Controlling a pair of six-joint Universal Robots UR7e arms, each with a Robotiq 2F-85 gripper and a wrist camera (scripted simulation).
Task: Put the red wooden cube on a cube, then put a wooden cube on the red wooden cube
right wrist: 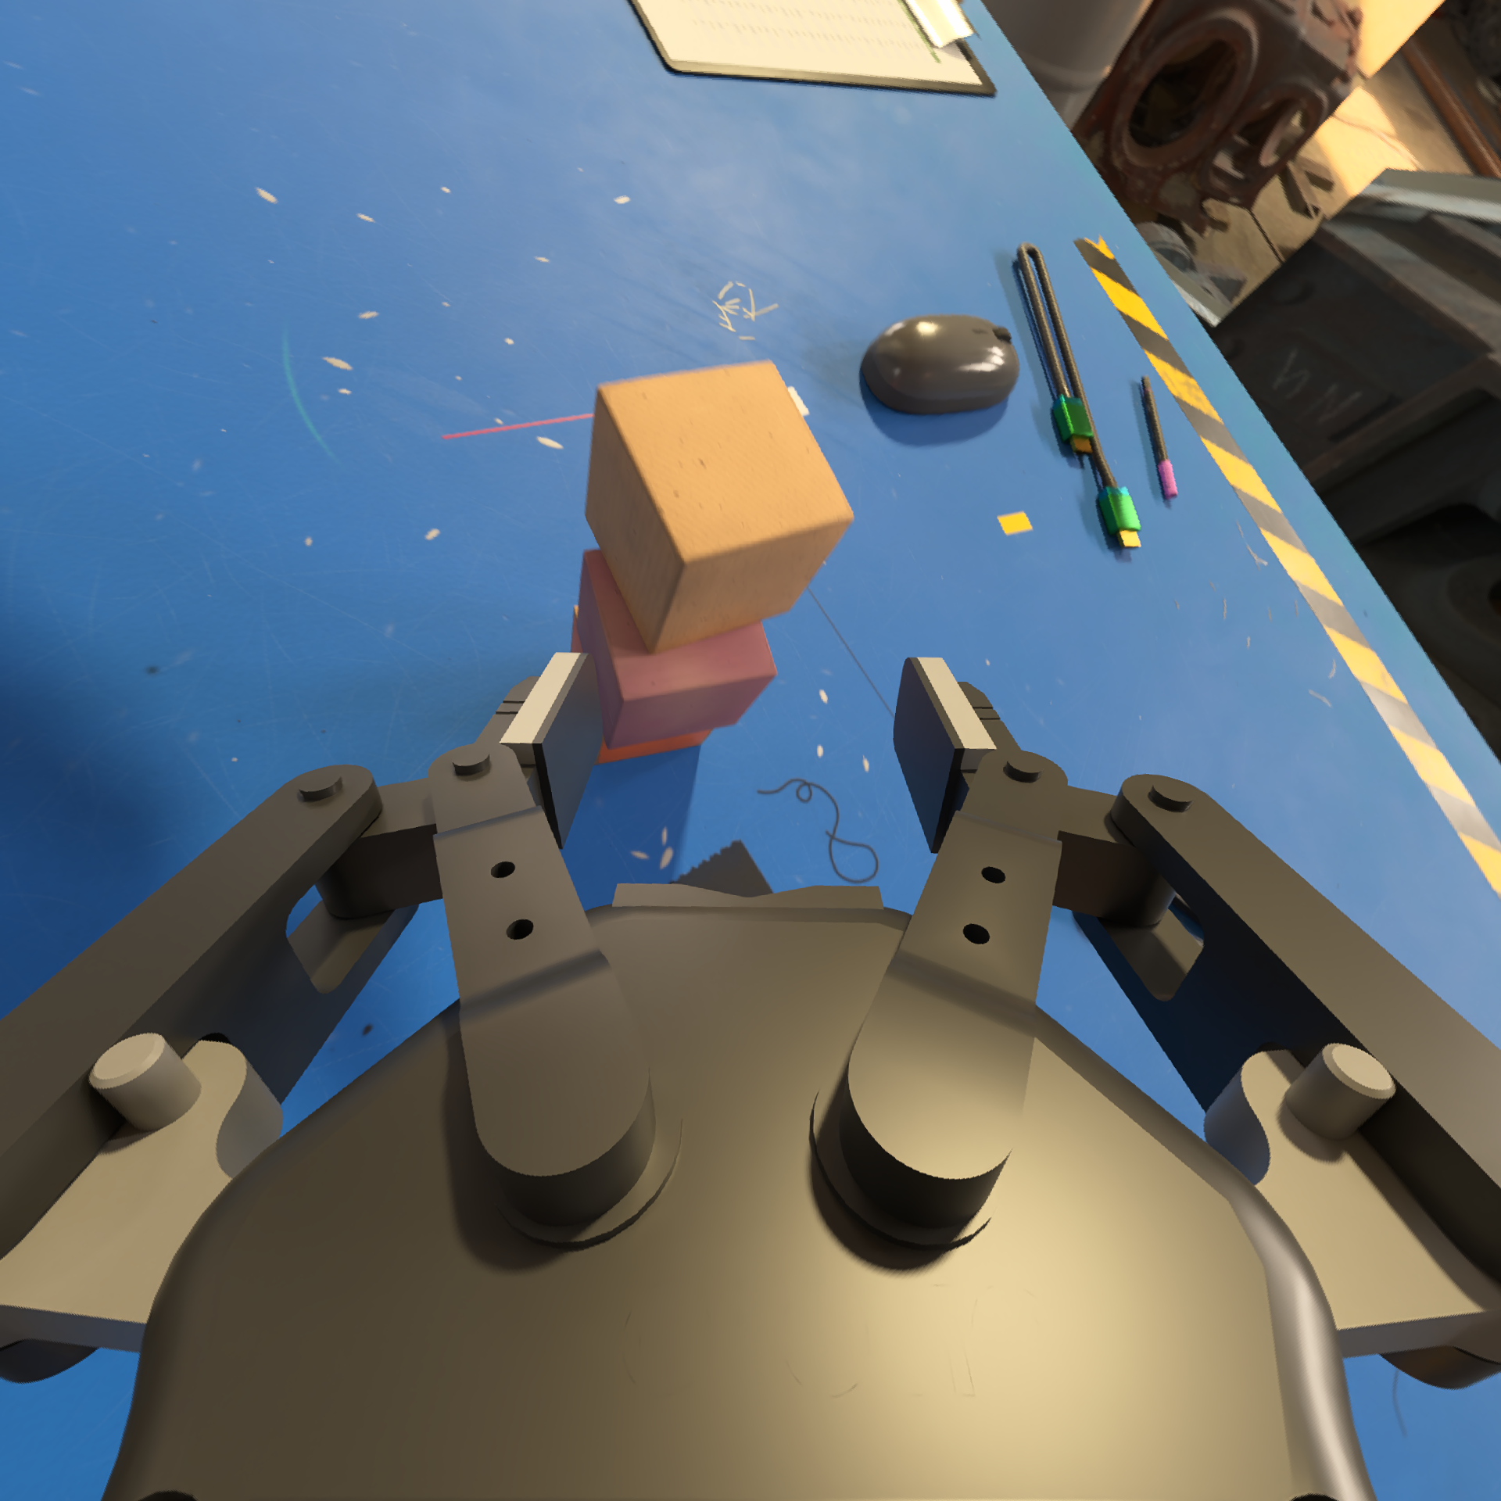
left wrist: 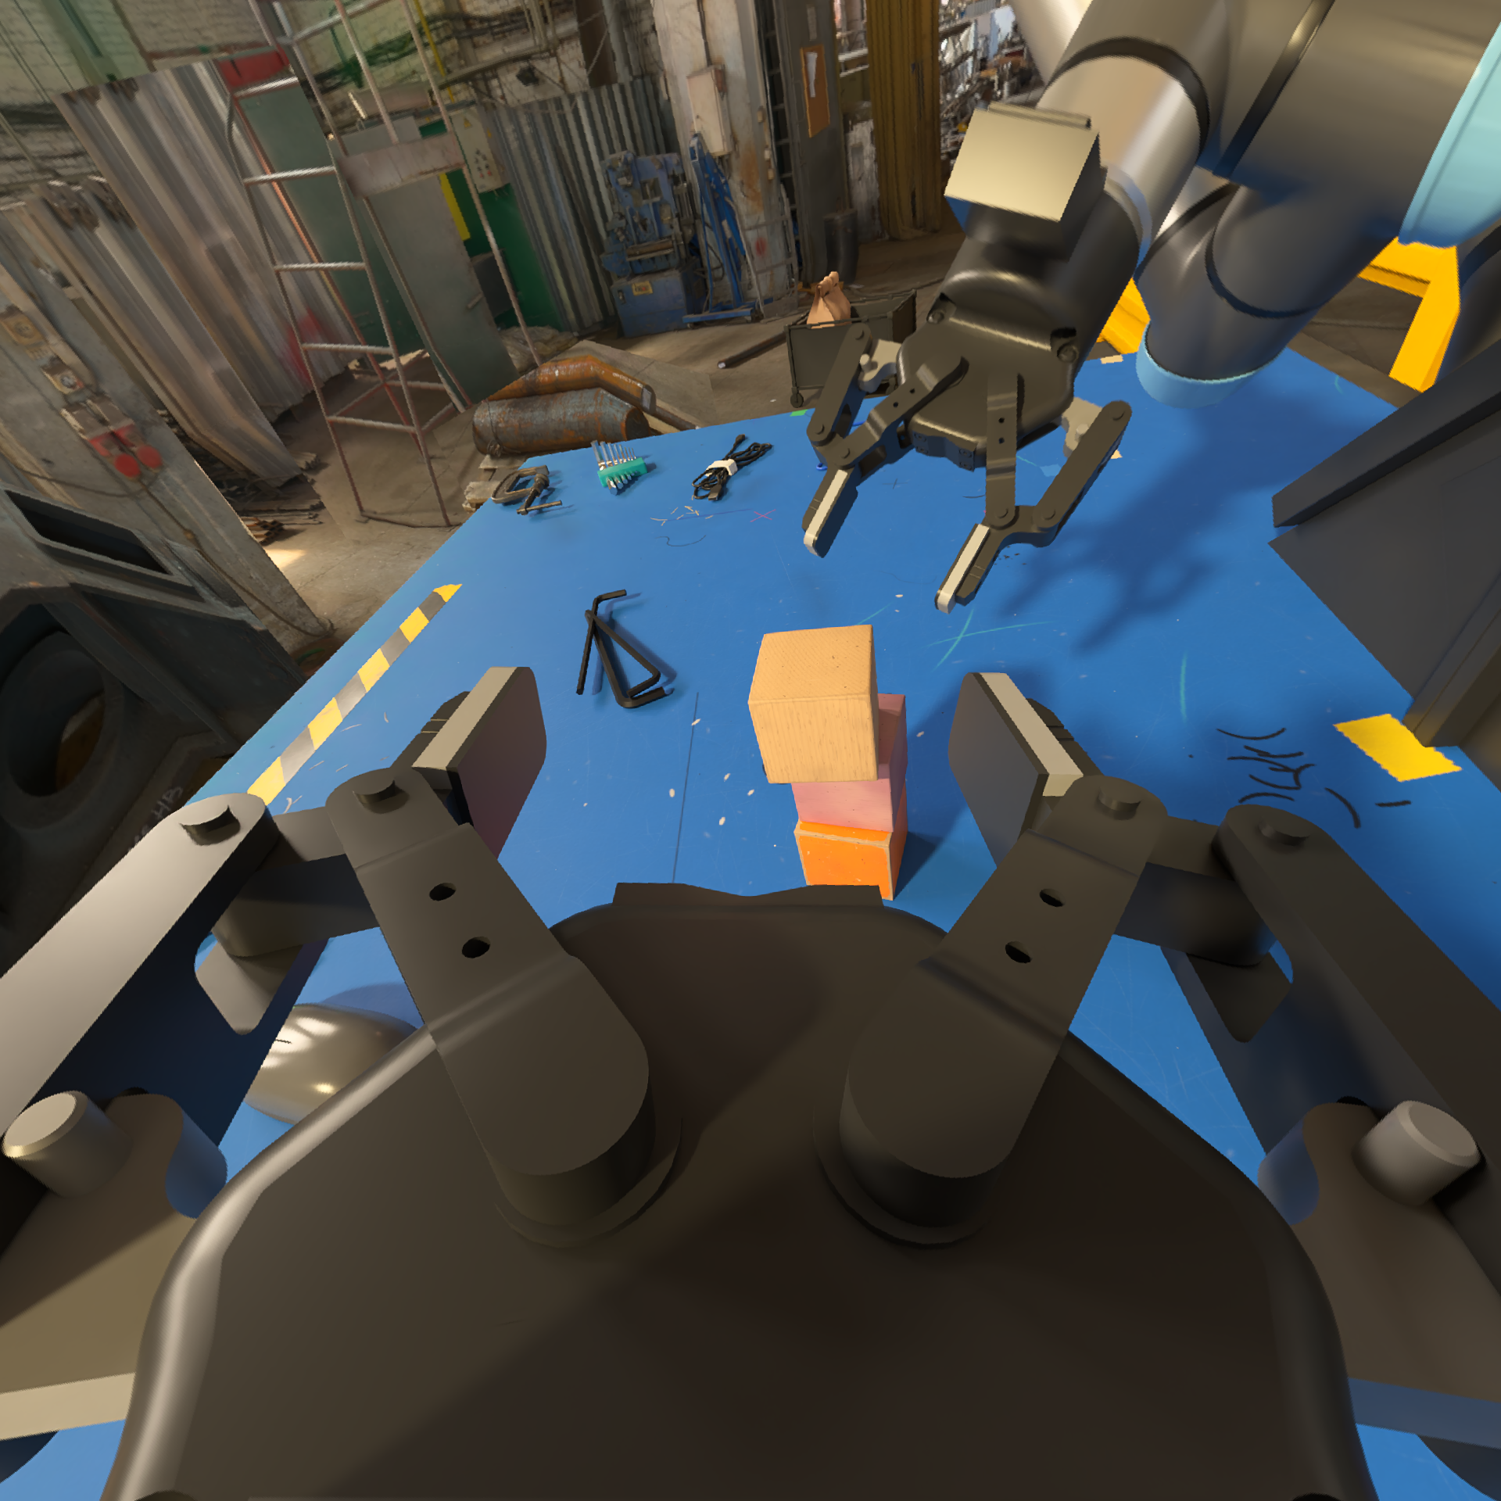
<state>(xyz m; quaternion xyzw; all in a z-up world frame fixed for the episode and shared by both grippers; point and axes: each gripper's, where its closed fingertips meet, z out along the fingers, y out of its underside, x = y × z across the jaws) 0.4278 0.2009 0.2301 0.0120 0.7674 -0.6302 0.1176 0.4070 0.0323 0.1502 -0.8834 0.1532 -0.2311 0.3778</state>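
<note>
A stack of three cubes stands on the blue table [left wrist: 1056, 731]. An orange cube [left wrist: 845, 857] is at the bottom, the red wooden cube [left wrist: 853, 800] is in the middle, and a plain wooden cube [left wrist: 816, 702] sits on top, turned and offset to one side. The stack also shows in the right wrist view: plain cube [right wrist: 707, 495], red cube [right wrist: 682, 678], orange cube [right wrist: 650, 746] mostly hidden. My left gripper [left wrist: 747, 715] is open and empty, just in front of the stack. My right gripper [right wrist: 743, 731] is open and empty beside the stack; it also shows in the left wrist view [left wrist: 885, 568], beyond the stack.
Black hex keys [left wrist: 621, 654], a green hex key set [left wrist: 621, 469], a coiled cable [left wrist: 727, 471] and a clamp [left wrist: 528, 487] lie at the far side. A grey mouse [right wrist: 942, 361], cables [right wrist: 1072, 406], a clipboard [right wrist: 820, 41] and the striped table edge [right wrist: 1299, 568] lie on the right.
</note>
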